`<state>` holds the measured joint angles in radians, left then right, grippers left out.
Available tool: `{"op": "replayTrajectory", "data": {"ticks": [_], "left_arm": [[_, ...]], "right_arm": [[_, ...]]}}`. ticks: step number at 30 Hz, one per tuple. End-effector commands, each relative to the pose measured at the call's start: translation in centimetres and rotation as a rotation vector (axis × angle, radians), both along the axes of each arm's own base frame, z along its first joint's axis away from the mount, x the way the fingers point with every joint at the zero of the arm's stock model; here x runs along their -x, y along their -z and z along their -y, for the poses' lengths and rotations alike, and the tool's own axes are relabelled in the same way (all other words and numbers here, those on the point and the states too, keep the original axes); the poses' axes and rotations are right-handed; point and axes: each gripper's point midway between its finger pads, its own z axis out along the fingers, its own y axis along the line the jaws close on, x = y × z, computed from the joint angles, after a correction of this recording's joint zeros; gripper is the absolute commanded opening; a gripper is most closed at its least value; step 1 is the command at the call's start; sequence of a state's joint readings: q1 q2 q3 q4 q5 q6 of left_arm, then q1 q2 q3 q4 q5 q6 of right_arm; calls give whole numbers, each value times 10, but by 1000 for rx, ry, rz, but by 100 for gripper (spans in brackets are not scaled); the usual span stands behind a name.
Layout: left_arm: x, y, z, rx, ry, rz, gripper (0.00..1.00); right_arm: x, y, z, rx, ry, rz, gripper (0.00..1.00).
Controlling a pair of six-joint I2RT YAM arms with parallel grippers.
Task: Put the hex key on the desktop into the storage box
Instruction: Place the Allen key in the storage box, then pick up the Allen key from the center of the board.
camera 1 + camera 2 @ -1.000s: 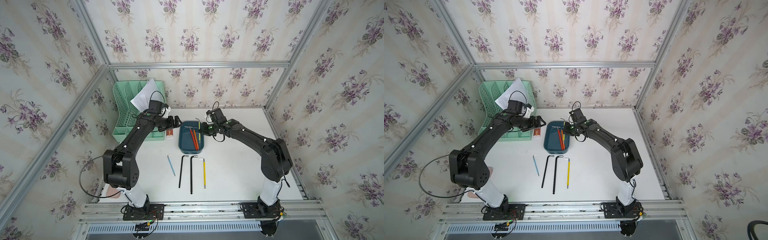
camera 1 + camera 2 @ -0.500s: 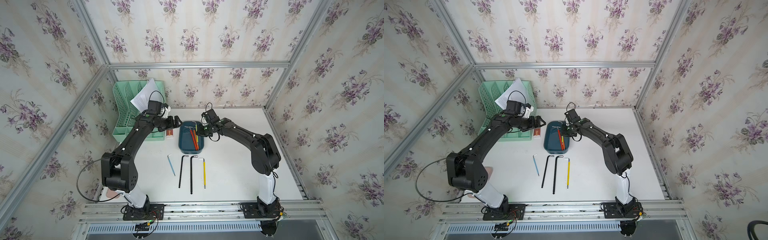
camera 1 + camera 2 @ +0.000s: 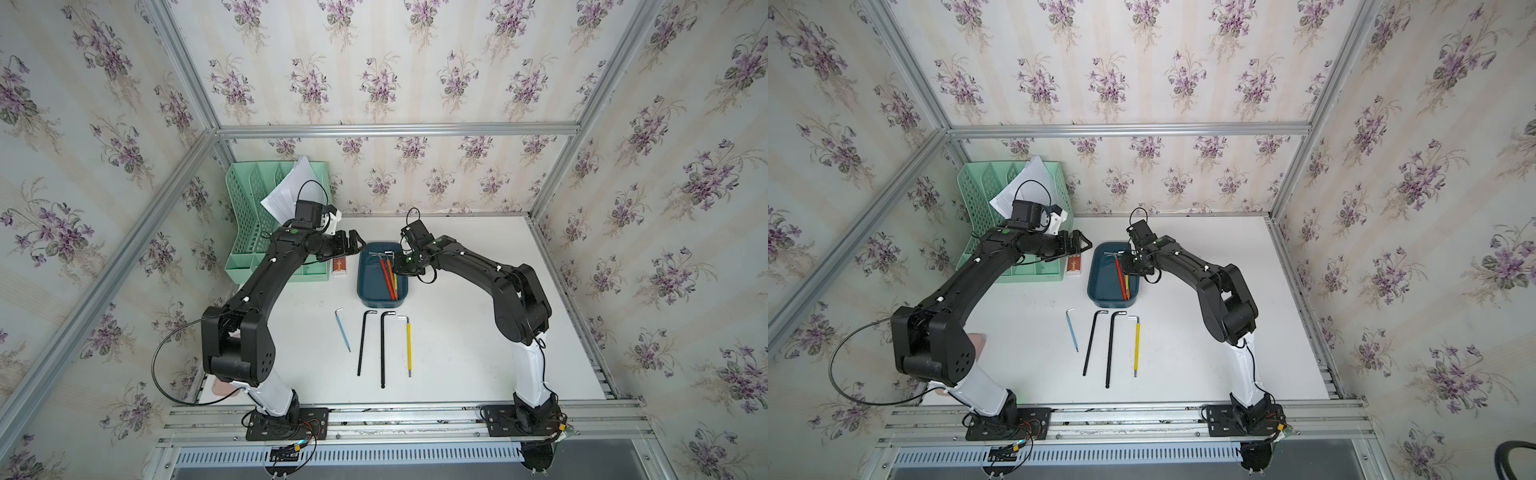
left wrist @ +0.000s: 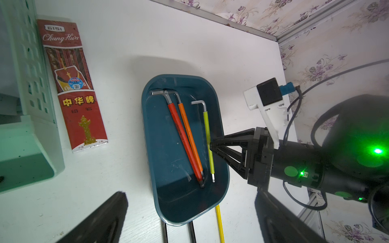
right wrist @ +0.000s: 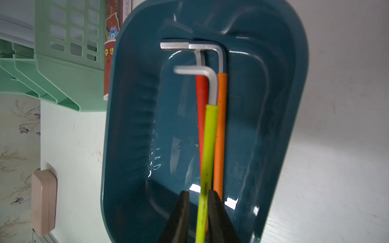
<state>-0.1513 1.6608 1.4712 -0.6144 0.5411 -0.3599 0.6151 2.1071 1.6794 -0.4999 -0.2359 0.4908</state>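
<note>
The teal storage box (image 3: 362, 272) stands mid-desktop (image 3: 457, 332). In it lie a red (image 4: 182, 134) and an orange hex key (image 4: 190, 134). A lime-green hex key (image 5: 210, 134) lies beside them, its shaft between the tips of my right gripper (image 5: 197, 191). Those jaws are slightly open, with a gap at one finger. My left gripper (image 4: 190, 191) hovers open by the box's back-left corner, holding nothing. On the desktop in front of the box lie a blue (image 3: 343, 330), two black (image 3: 362, 343) (image 3: 382, 349) and a yellow hex key (image 3: 408, 345).
A mint-green mesh organizer (image 3: 249, 232) with papers stands at the back left. A red pencil carton (image 4: 73, 84) lies between it and the box. A pink case (image 5: 43, 202) sits at the left table edge. Aluminium rails edge the table.
My right gripper came down over the box with the lime-green hex key and lowered it inside. Its jaws have parted slightly. The left arm has hardly moved.
</note>
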Motion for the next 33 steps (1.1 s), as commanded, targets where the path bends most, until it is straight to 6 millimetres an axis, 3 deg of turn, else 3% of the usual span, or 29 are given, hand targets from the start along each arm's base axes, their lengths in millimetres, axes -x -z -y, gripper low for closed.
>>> {"op": "replayTrajectory", "data": {"ticks": [1,8,15,19,23,26,33], "left_arm": [[-3,0,0,2,-5,3,99],[-3,2,0,-1,-4,-7,99],[-4,7,1,2,-2,-21,99],[-5,8,2,2,1,-25,99],[-4,6,2,3,1,-19,99],[-5,4,2,12,2,-16,99],[-3,4,4,18,5,-19,99]], "right_arm": [[-2,-4,0,8,-11,16,27],[-4,-20,2,13,-15,47,29],[1,-54,16,0,12,145,29],[12,-78,34,-9,50,218,29],[35,-88,51,-22,47,241,30],[57,-85,53,-73,8,220,29],[98,-51,76,-40,25,96,29]]}}
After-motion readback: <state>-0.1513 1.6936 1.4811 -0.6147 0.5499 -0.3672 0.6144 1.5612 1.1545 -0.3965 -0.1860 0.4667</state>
